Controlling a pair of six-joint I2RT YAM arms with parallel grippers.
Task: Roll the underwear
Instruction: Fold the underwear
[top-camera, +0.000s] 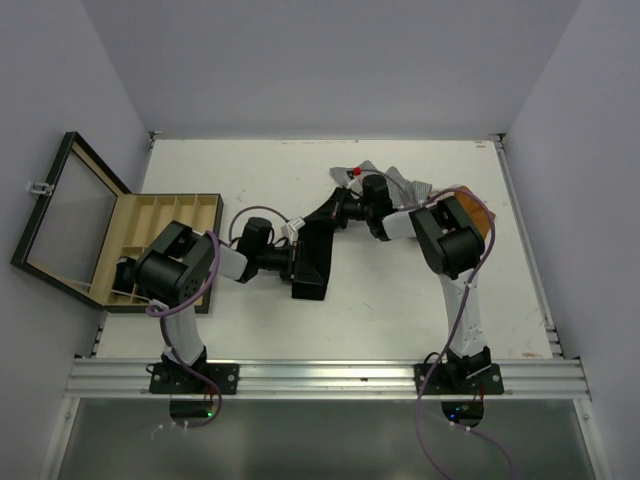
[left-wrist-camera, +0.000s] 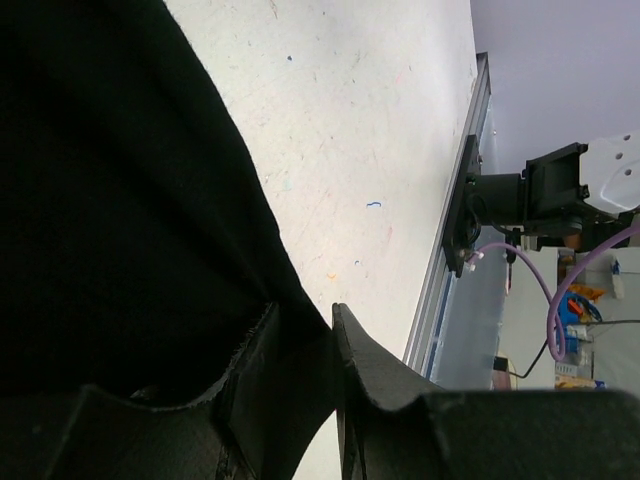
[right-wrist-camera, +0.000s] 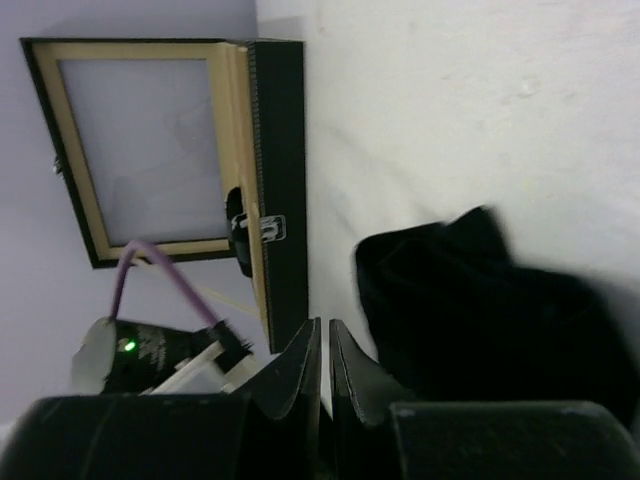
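Top external view: black underwear lies mid-tabletop, between my two grippers.
It is a long, dull black strip of cloth. My left gripper pinches one end, jaws narrowly apart. My right gripper is all but closed on nothing, the cloth just beside it. Only the top view shows grey striped underwear and orange underwear near the far edge, toward the right corner. My right wrist shows the latch on the box at the left edge, lid up. Scuffed white tabletop, pale lilac walls.
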